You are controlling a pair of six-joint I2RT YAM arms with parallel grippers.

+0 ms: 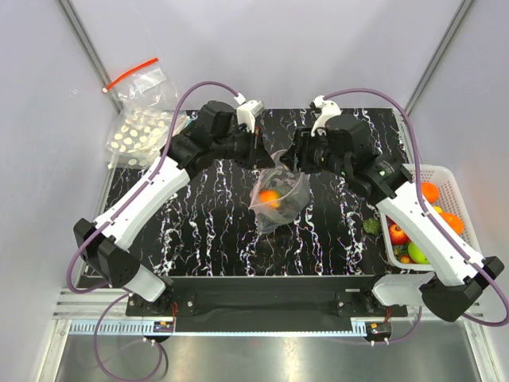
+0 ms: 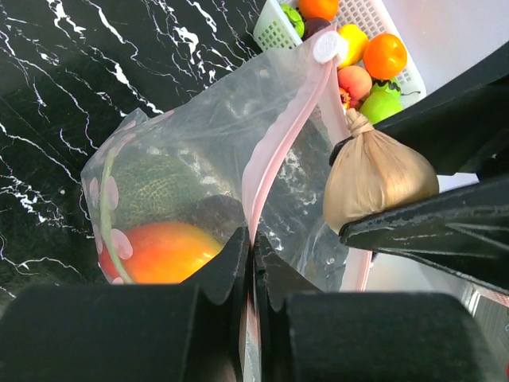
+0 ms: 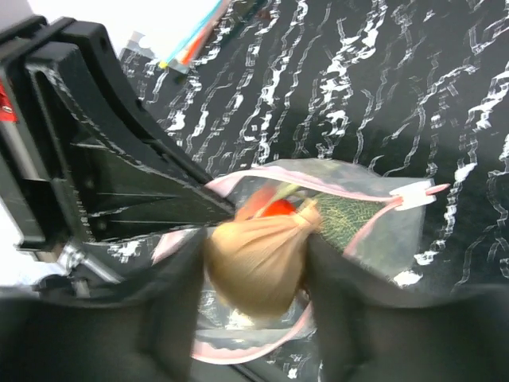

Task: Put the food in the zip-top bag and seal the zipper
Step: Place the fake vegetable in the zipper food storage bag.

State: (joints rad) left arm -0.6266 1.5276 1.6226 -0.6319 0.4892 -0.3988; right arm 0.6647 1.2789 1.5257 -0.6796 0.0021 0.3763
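Loading step, I judge: left gripper (image 2: 253,239) pinches the zipper (image 2: 288,127), right gripper (image 3: 256,263) clasps a tan bulb (image 2: 374,179), next to be lowered into the zip-top bag (image 2: 191,135) mouth just beyond it.

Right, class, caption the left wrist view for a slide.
Left pincer pinches the bag by its pink zipper; right pincer holds a tan bulb at the mouth; green lump, orange piece inside.

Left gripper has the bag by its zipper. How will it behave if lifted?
Likely floppy: the zip-top bag is thin, crinkled film, pinched by the left gripper at the zipper. Probably bottom-heavy, since the green lump and orange-red piece sit low, so it may sag and swing.
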